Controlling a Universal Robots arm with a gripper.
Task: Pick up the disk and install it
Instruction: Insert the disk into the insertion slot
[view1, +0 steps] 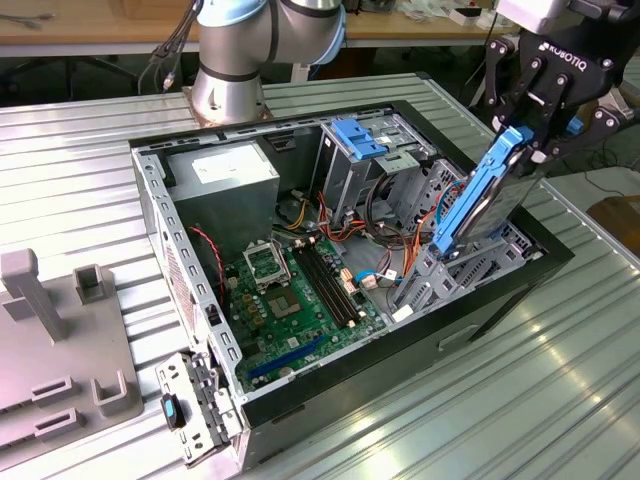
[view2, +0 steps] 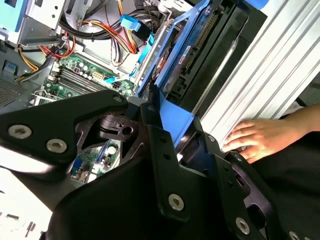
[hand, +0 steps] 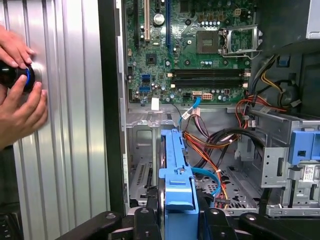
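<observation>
Fingers (view1: 545, 95) of the gripper (view1: 525, 140) are clamped on the upper end of the disk (view1: 478, 195), which stands steeply tilted with its lower end down in the grey drive cage (view1: 425, 275), at about three o'clock of the open computer case (view1: 150, 200) in the exterior view. Inside the case sit a green motherboard (view1: 290, 295) at six o'clock, a power supply (view1: 222, 180) at eleven and a pale-blue bracket (view1: 358, 135) at one, with coloured cables (view1: 345, 225) between. In the first wrist view, a person's hands (hand: 20, 95) are on the ribbed table (hand: 70, 125) beside the case.
</observation>
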